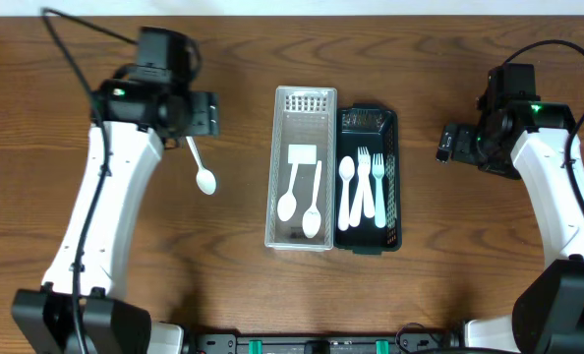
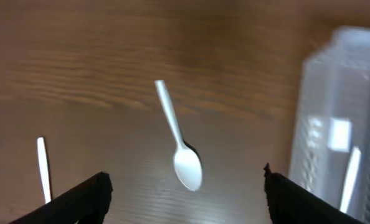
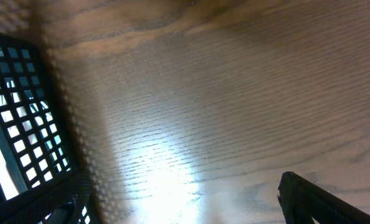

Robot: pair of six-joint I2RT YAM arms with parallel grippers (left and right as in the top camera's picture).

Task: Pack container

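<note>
We hold the left pincer (image 2: 185,193) wide over the spoon (image 2: 176,140) on the worktop (image 1: 233,275), ready to grasp it for the tray (image 1: 270,197).

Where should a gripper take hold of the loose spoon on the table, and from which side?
On the spoon, take the straight handle near its middle, not the rounded bowl. It lies flat on the table, so come straight down from above, closing across the handle's width. The open left gripper is nearest.
</note>
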